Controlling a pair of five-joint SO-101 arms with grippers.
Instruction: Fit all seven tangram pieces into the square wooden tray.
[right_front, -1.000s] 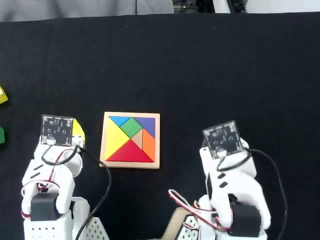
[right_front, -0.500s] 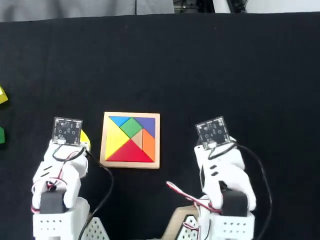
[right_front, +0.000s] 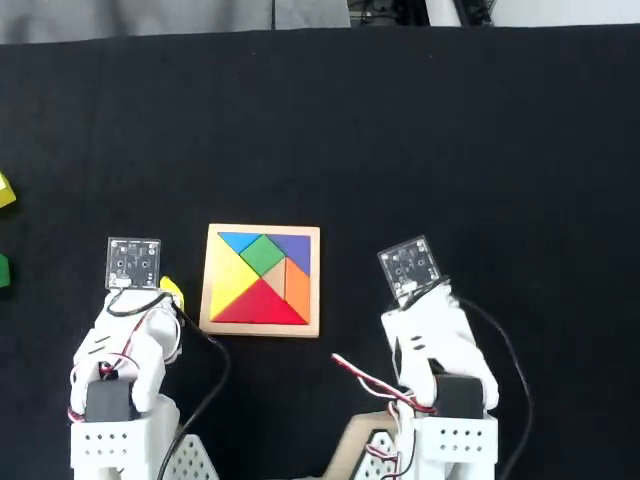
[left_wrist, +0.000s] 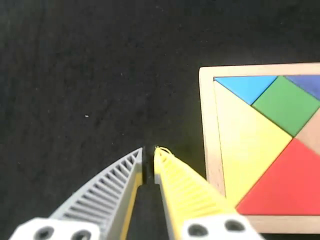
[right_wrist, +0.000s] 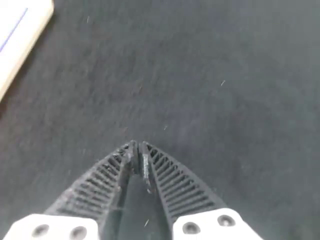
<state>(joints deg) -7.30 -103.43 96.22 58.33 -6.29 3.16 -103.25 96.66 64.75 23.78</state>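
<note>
From above, the square pale-wood tray (right_front: 262, 331) a little left of the middle of the black cloth counter (right_front: 450, 130) holds seven smooth painted tangram pieces (right_front: 240, 285), seemingly flush, so I judge only parking the arms remains; in the left wrist view the ribbed left claw (left_wrist: 149, 149) is pinched together, empty, just beside the tray's wall; in the right wrist view the right claw (right_wrist: 137, 144) is likewise closed and empty over cloth.

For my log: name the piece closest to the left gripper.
The large yellow triangle, along the tray side facing the left gripper; the others lie farther in.

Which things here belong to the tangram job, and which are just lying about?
Job: wooden tray, tangram pieces inside it, left gripper, right gripper.
Lying about: yellow object and green object at the high view's left edge.
</note>
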